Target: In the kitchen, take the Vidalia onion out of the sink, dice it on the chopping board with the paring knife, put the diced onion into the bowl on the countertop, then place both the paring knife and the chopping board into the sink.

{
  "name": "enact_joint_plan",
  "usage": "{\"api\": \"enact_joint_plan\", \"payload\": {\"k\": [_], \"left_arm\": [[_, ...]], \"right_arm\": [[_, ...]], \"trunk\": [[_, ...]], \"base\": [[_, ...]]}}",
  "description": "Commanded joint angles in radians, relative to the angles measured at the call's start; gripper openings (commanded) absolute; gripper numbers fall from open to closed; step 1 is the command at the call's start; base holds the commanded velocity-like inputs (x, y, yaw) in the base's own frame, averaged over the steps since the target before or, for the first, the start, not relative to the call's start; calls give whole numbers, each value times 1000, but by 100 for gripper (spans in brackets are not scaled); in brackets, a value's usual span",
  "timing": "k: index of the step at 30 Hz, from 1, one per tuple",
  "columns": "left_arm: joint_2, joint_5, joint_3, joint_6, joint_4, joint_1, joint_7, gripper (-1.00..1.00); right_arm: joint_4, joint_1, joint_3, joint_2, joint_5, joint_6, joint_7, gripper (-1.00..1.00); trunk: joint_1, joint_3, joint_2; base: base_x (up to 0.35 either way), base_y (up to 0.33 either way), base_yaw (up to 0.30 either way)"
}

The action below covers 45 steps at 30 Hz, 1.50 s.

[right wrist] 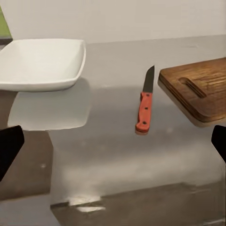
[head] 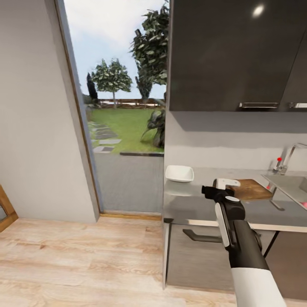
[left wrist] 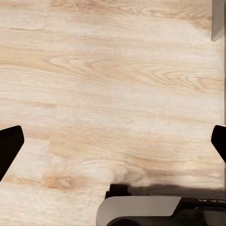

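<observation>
Plainly the work is at its opening stage: the robot has drawn up to the end of the table (head: 192, 204) but has taken hold of nothing, and the onion cannot be made out in any view, so the first step, fetching it from the sink (head: 294, 185), looks to be not yet done. The right hand (right wrist: 113, 141) is released, its two dark fingertips (right wrist: 9, 146) spread wide and empty at the edges of the right wrist view, held out over the near edge of the table. Straight ahead of that hand lies the paring knife (right wrist: 145, 106), red handle toward the hand and blade pointing away; it rests flat on the table, apart from both neighbours. Ahead and to one side of the knife sits the bowl (right wrist: 42, 63), white and empty; to the other side lies the chopping board (right wrist: 200, 89), its handle slot at the end nearer the knife. In the head view the sink lies beyond the board, farther out from the right hand, with its tap (head: 288, 157) behind it. The left hand (left wrist: 113, 141) is likewise open and empty, pointing down at the wood floor (left wrist: 113, 70). As I judge it, the next move calls for carrying the right hand, or shifting the base, past the board toward the sink, so the basin's inside comes into view and the onion can be found and gripped.
</observation>
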Motion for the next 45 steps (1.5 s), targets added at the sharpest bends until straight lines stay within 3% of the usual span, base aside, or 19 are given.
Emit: {"api": "enact_joint_plan", "payload": {"k": [1,21,25,32,45], "left_arm": [[0,2,1,-1,-2,0,0,100],[0,2,1,-1,-2,0,0,100],[0,2,1,-1,-2,0,1,100],[0,2,1,-1,-2,0,1,100],[0,2,1,-1,-2,0,1,100]], "right_arm": [[2,-1,-1,1,9,6,4,100],[71,-1,1,2,9,5,4,100],[102,-1,2,2,9,-45,4,100],[112,-1,1,2,9,-56,4,100],[150,-1,0,2,9,-59,4,100]], "trunk": [[1,-1,-1],[1,-1,-1],[1,-1,-1],[1,-1,-1],[1,-1,-1]], "base": [[242,-188,0],[60,-29,0],[166,133,0],[181,33,0],[171,-137,0]]}}
